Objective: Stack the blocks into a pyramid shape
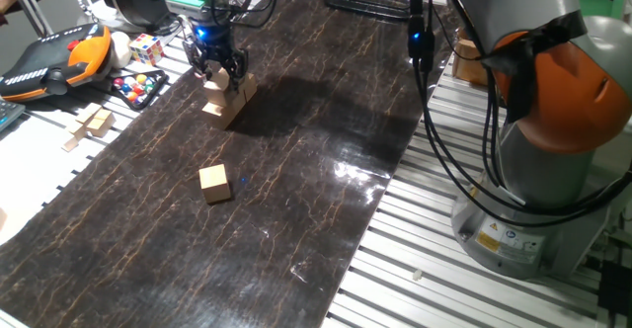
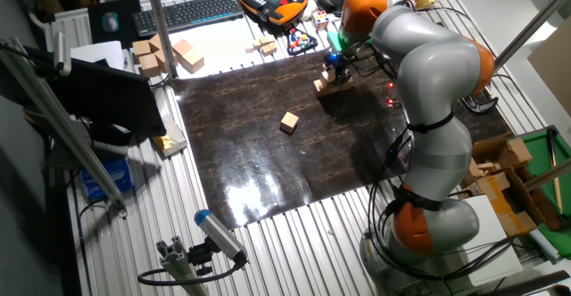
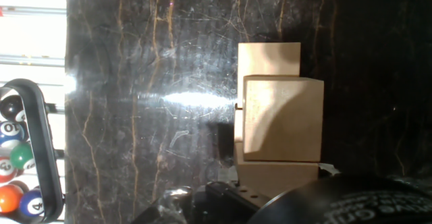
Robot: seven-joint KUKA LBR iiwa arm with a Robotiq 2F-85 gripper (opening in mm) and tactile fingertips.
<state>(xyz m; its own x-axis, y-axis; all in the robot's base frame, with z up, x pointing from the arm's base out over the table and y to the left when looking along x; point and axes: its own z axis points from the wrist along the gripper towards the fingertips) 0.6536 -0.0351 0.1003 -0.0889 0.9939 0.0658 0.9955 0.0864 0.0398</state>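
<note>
On the dark mat [image 1: 296,170] stands a small stack of blocks [image 1: 229,99], which also shows as the stack [image 2: 332,83] in the other fixed view. From the hand view, one block [image 3: 280,119] rests on top, across two lower blocks [image 3: 270,59]. My gripper [image 1: 220,71] hangs straight over the stack, with its fingers on either side of the top block. Whether they press on it cannot be made out. One more block [image 1: 214,183] lies alone on the mat, nearer the front, and shows as the loose block [image 2: 289,122] in the other fixed view.
Left of the mat lie a multicoloured puzzle cube [image 1: 146,48], a tray of billiard balls [image 1: 138,88], an orange teach pendant [image 1: 59,61] and pale flat wooden pieces [image 1: 94,123]. The robot base [image 1: 553,170] with its cables stands to the right. A keyboard [image 2: 187,12] sits beyond the mat.
</note>
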